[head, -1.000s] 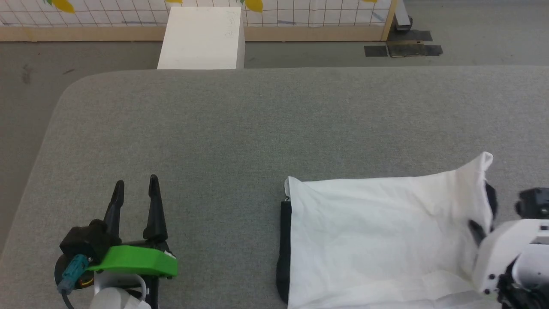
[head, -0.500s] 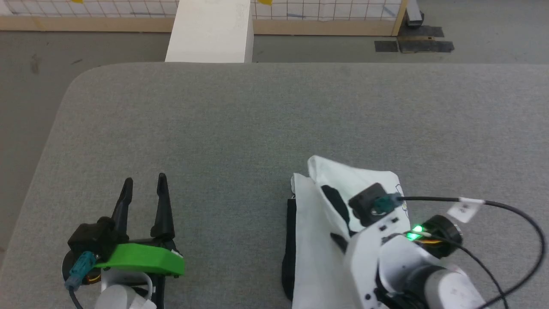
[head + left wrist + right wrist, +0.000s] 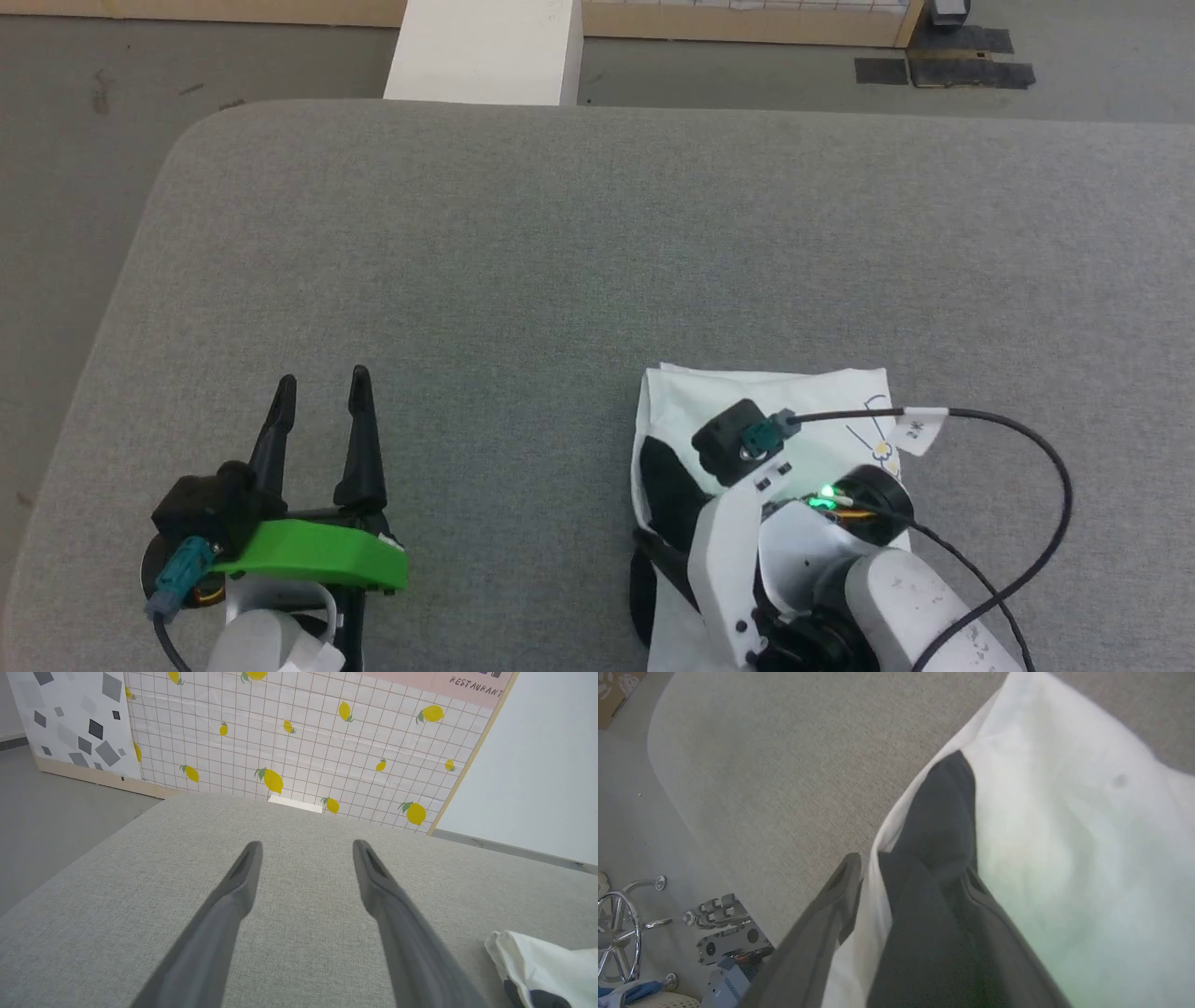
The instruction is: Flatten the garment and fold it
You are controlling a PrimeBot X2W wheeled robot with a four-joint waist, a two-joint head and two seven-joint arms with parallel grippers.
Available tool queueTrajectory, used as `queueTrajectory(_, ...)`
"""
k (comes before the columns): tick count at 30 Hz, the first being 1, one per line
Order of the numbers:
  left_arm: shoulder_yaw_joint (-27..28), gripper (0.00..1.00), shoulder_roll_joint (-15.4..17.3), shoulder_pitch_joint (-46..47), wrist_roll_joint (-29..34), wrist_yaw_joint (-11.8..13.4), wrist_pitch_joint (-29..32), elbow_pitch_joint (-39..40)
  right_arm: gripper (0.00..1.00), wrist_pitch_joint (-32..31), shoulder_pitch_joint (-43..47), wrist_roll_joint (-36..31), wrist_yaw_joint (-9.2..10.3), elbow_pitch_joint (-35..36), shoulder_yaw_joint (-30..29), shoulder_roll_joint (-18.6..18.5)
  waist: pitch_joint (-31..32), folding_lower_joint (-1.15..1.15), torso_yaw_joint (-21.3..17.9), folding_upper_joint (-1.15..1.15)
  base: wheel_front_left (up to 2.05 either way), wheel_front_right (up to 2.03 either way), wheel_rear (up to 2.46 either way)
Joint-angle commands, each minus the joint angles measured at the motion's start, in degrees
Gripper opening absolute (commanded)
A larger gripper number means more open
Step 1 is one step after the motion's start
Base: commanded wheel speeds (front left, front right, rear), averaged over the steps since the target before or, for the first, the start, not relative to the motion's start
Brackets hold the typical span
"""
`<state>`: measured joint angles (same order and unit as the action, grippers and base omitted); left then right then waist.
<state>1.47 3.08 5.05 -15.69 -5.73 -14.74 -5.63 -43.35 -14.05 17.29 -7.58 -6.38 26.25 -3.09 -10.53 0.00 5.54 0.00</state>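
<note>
**Right claw wide at the shirt's edge, left claw wide over bare pad**

The garment (image 3: 756, 392) lies gathered into a small folded heap at the lower middle-right of the head view, on the grey pad (image 3: 560, 233). White cloth is on top and black cloth shows along its left edge. The right arm (image 3: 738, 560) lies over the heap's lower part, with a black cable (image 3: 1027, 448) looping off to the right.

The right gripper (image 3: 910, 870) is at that left edge. In the right wrist view its two fingers stand wide apart, with a fold of black and white cloth lying between them.

The left gripper (image 3: 322, 387) is at the lower left of the head view, fingers pointing up the frame. Its claw is wide with nothing in it, over bare pad and well apart from the garment. In the left wrist view a corner of the garment shows at the lower right.

A white box (image 3: 485, 51) stands at the top edge, beyond the pad's far rim.
</note>
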Motion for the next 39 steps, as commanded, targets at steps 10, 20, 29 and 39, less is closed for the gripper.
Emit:
queueTrajectory(10,0.0,1.00,-0.2,-0.2,0.0,0.4,-0.3,0.0,1.00,24.2,3.8,12.4,0.09,13.6,-10.1,0.2,2.5,0.00,-2.8,0.00,0.00,0.00,0.00)
queueTrajectory(20,0.3,1.00,-0.2,-0.6,0.4,0.5,-0.3,1.0,1.00,33.7,11.0,24.4,0.09,9.7,-26.7,0.2,3.3,0.00,-6.0,0.00,0.00,0.00,0.00)
queueTrajectory(29,-0.3,1.00,-0.2,-0.5,0.2,0.5,-0.3,1.0,1.00,24.9,13.0,29.7,0.09,-1.8,-30.5,0.2,3.2,0.00,-6.2,0.00,0.00,0.00,0.00)
queueTrajectory(39,-0.4,1.00,-0.2,-0.7,0.3,0.4,-0.3,0.8,1.00,16.0,11.0,31.6,0.09,-10.5,-26.3,0.2,3.0,0.00,-4.9,0.00,0.00,0.00,0.00)
